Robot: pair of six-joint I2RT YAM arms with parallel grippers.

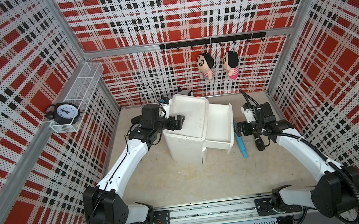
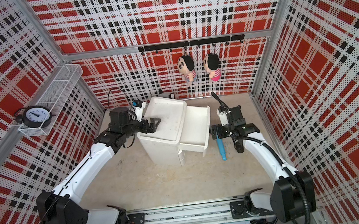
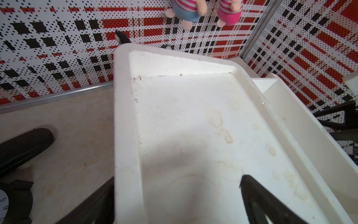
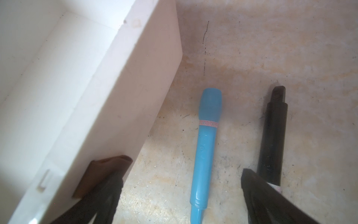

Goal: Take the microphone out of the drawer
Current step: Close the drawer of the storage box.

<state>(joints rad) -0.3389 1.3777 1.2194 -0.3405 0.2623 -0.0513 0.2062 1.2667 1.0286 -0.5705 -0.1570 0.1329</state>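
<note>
The white drawer [image 1: 218, 121] [image 2: 198, 124] stands pulled out of the white cabinet [image 1: 184, 144], and its floor shows nothing inside. A blue microphone [image 1: 240, 143] [image 2: 220, 145] [image 4: 207, 145] lies on the table just outside the drawer front [image 4: 116, 77]. Beside it, farther right, lies a black microphone [image 1: 259, 143] [image 4: 273, 139]. My right gripper [image 1: 239, 130] [image 4: 182, 164] hangs open over the blue one and holds nothing. One fingertip sits by the drawer front, the other over the black microphone. My left gripper [image 1: 181, 122] [image 3: 177, 180] is open astride the rim [image 3: 124, 135] of the cabinet's top.
Two plush dolls [image 1: 205, 66] [image 1: 231, 64] hang from a black hook rail [image 1: 212, 41] on the back wall. A black clock [image 1: 65, 111] sits in a wire basket on the left wall. A dark object [image 3: 25, 147] lies on the table left of the cabinet.
</note>
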